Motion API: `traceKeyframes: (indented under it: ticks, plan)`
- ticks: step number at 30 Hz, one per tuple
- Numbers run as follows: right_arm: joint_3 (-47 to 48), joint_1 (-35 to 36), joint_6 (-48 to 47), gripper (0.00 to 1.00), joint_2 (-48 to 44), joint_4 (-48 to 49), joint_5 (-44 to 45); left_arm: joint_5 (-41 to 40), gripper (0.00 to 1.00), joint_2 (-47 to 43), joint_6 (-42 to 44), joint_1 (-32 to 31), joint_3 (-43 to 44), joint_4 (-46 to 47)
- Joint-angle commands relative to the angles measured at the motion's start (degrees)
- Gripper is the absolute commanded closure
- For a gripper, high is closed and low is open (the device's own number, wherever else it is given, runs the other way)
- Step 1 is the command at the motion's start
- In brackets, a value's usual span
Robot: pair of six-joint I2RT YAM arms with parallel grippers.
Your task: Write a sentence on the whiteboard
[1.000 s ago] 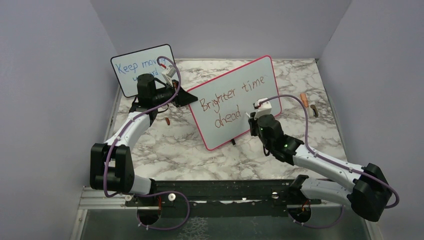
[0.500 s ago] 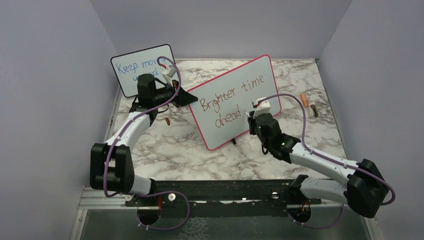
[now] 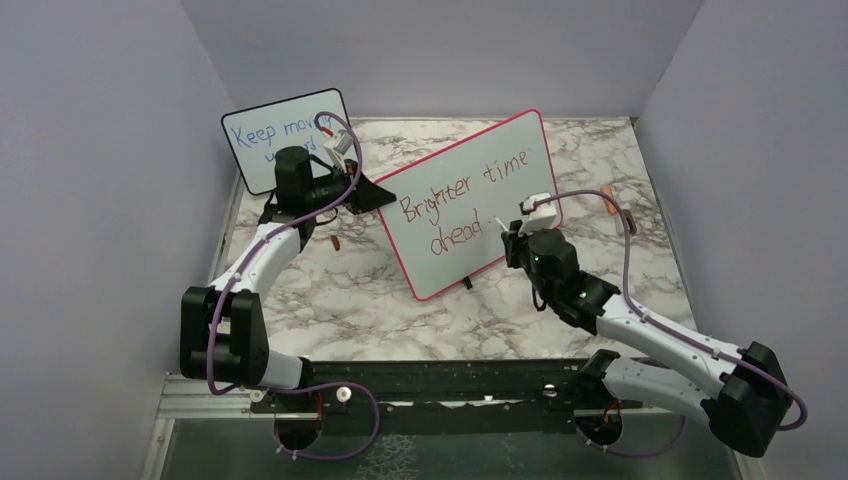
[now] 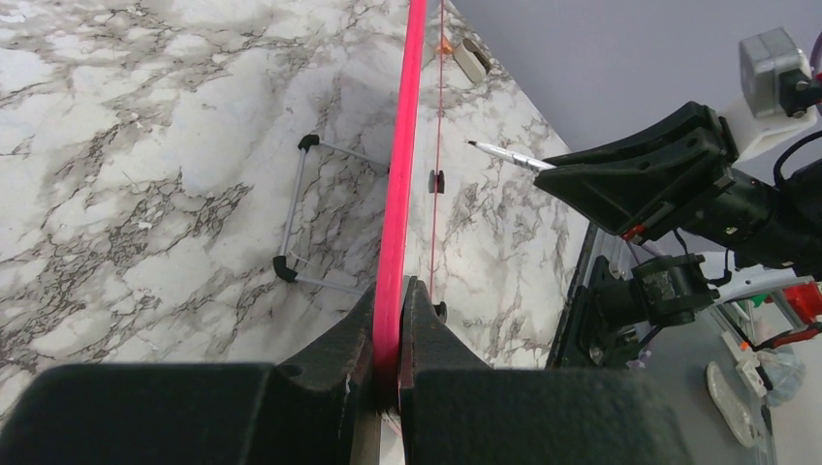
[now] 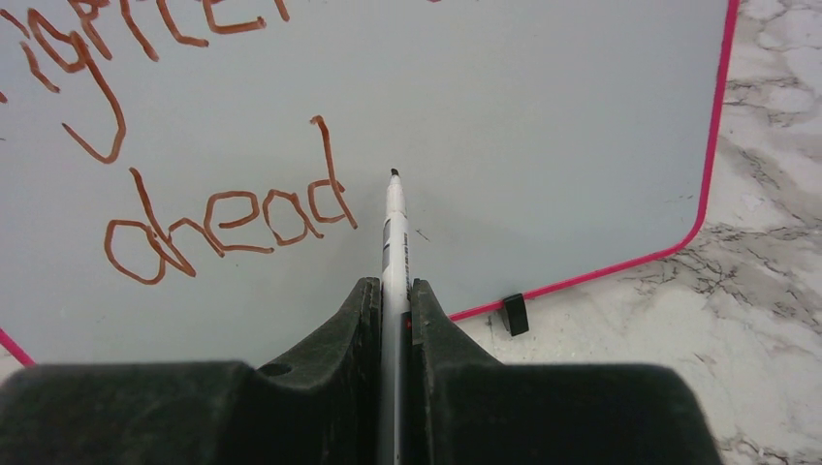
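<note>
The red-framed whiteboard [image 3: 455, 265] stands tilted at mid-table, carrying the reddish-brown sentence [image 3: 465, 195] "Brighter time ahead". My left gripper [image 3: 385, 195] is shut on its left edge; in the left wrist view the pink frame [image 4: 407, 116] runs straight between the closed left gripper [image 4: 390, 291]. My right gripper [image 5: 390, 291] is shut on a white marker [image 5: 395, 232]. The marker tip points at the board [image 5: 543, 126] just right of "ahead" [image 5: 228, 223]. In the left wrist view the marker [image 4: 504, 155] shows a small gap from the board face.
A smaller black-framed board [image 3: 285, 135] with blue writing leans at the back left behind my left arm. Two small orange-brown items [image 3: 608, 198] lie at the right of the table, and another [image 3: 335, 242] lies near my left arm. The whiteboard's wire stand [image 4: 300, 213] sits behind it.
My right arm has risen a little, carrying the marker tip slightly away from the end of "ahead". The left arm and the whiteboard have stayed still.
</note>
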Motion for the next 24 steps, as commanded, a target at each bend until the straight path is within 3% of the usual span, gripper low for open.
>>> traceKeyframes:
  ticks: [1, 10, 17, 24]
  plan:
    - [-1.09, -0.23, 1.09, 0.99, -5.27, -2.93, 1.60, -6.58, 1.00, 1.38, 4.76, 0.11, -0.47, -5.18]
    - [-0.92, -0.23, 2.16, 0.99, -13.09, -8.49, 2.14, -9.18, 0.87, -2.23, 3.98, 0.15, 0.17, -6.88]
    - [-0.23, -0.21, 2.55, 0.99, -16.72, -10.79, 2.30, -15.53, 0.59, -5.69, 3.03, 0.11, 3.36, -13.41]
    - [0.07, -0.21, 2.71, 0.99, -18.43, -11.86, 2.25, -27.12, 0.32, -10.98, 3.89, 0.30, 7.83, -24.27]
